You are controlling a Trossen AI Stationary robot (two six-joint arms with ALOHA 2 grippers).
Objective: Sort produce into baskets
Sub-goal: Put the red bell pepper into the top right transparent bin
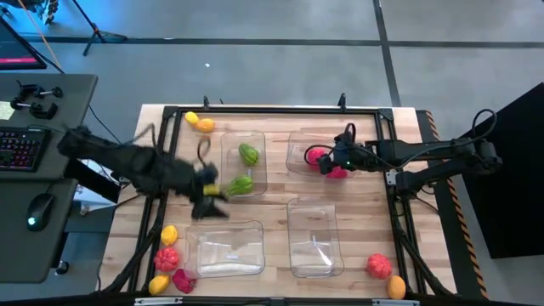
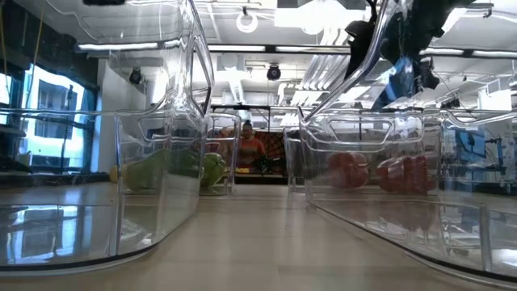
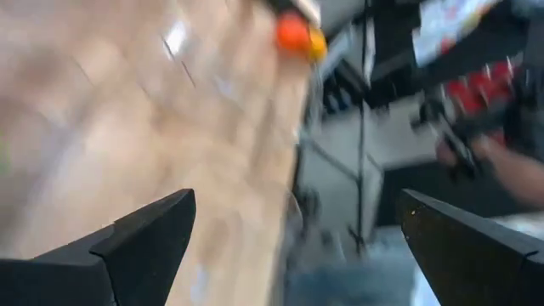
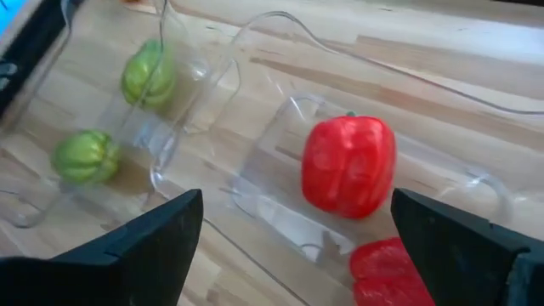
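My left gripper (image 1: pixel 211 201) (image 3: pixel 297 195) is open and empty, just on the near side of the far-left clear bin (image 1: pixel 228 144), which holds two green pieces (image 1: pixel 248 154) (image 1: pixel 241 184). My right gripper (image 1: pixel 330 161) (image 4: pixel 297 202) is open and empty above the far-right clear bin (image 1: pixel 297 140). A red pepper (image 4: pixel 348 166) and a second red piece (image 4: pixel 384 272) lie on that bin's floor. The two near bins (image 1: pixel 225 248) (image 1: pixel 314 240) hold no produce.
Loose produce lies on the table. Yellow and orange pieces (image 1: pixel 199 122) are at the far left. Yellow and red pieces (image 1: pixel 167 257) are at the near left corner. A red piece (image 1: pixel 379 265) and an orange piece (image 1: pixel 396 287) are at the near right. A desk with a keyboard (image 1: pixel 21 149) stands left of the table.
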